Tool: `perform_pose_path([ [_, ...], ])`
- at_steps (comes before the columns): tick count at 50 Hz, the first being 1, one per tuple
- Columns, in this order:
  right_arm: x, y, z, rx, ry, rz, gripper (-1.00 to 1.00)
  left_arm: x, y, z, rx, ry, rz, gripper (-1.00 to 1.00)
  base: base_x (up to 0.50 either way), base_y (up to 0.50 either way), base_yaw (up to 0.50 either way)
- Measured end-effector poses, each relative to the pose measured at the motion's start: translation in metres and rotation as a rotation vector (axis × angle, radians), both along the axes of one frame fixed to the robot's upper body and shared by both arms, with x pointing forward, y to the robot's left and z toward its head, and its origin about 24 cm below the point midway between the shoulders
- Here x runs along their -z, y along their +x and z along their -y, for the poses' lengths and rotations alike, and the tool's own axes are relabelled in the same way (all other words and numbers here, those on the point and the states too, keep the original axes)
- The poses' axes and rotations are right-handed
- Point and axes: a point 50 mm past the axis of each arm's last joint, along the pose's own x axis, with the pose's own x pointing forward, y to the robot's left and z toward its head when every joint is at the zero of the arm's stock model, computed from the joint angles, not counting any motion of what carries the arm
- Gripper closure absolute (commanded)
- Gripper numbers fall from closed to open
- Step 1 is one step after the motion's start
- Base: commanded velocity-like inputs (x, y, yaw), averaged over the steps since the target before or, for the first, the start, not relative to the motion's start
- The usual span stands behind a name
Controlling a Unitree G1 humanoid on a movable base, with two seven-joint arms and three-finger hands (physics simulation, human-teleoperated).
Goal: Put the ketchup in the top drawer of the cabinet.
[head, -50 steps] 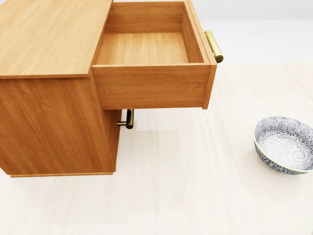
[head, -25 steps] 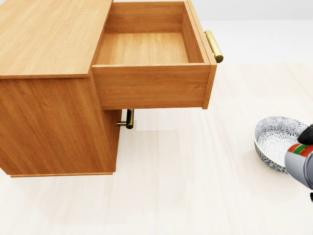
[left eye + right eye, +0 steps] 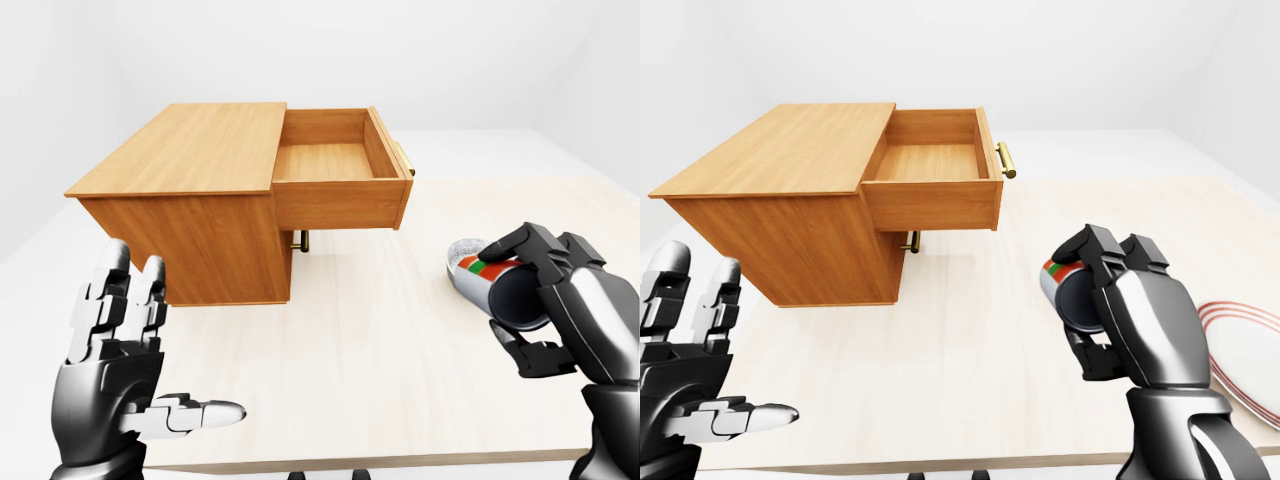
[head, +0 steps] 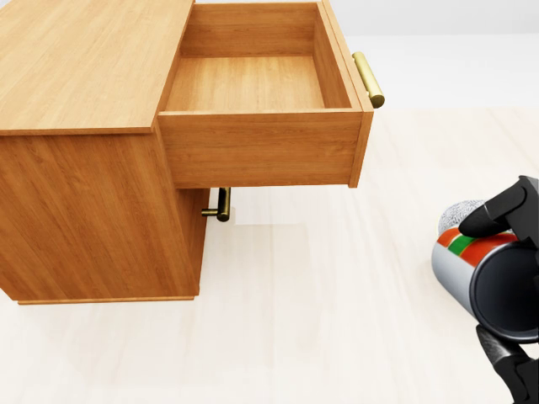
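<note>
The black three-finger right hand [image 3: 560,300] has its fingers [image 3: 525,243] curled round the grey cylindrical ketchup container with a red, green and white label [image 3: 505,288], one finger over the top and another hooked beneath; the container lies on its side in that grasp, lifted off the table, its open dark end turned toward the camera. In the head view it sits at about 4 o'clock. Just past it, at its 11 o'clock in the left-eye view, peeks the rim of a grey-and-white patterned ceramic bowl [image 3: 463,252], mostly covered by the container. In the right-eye view a white plate with red rings [image 3: 1245,345] lies on the table at the hand's 3 o'clock.

The black three-finger left hand [image 3: 120,345] is held up empty at 8 o'clock in the left-eye view, fingers straight and spread, thumb pointing toward the view's right.

On the pale wooden table [image 3: 380,350] stands the light-brown wooden cabinet [image 3: 190,190]. Its top drawer [image 4: 253,84] is pulled fully out toward the view's right, interior bare, brass bar handle [image 4: 368,79] at its 3 o'clock end. Under the drawer, a second brass handle [image 4: 221,204] shows on the cabinet's lower part. Container and drawer are well apart.
</note>
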Motion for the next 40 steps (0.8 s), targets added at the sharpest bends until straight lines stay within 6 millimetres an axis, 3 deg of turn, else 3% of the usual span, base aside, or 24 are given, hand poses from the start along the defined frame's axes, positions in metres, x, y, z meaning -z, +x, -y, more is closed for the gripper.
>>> perform_pose_path([
  [22, -0.007, 0.001, -0.007, -0.001, -0.022, 0.045, 1.00, 0.002, 0.001, 0.000, 0.002, -0.003, -0.009, -1.00, 0.00, 0.00, 0.00],
  [40, -0.063, 0.030, -0.044, -0.144, -0.501, 0.249, 1.00, -0.002, 0.002, -0.003, -0.013, -0.001, 0.014, -1.00, 0.00, 0.00, 0.00],
])
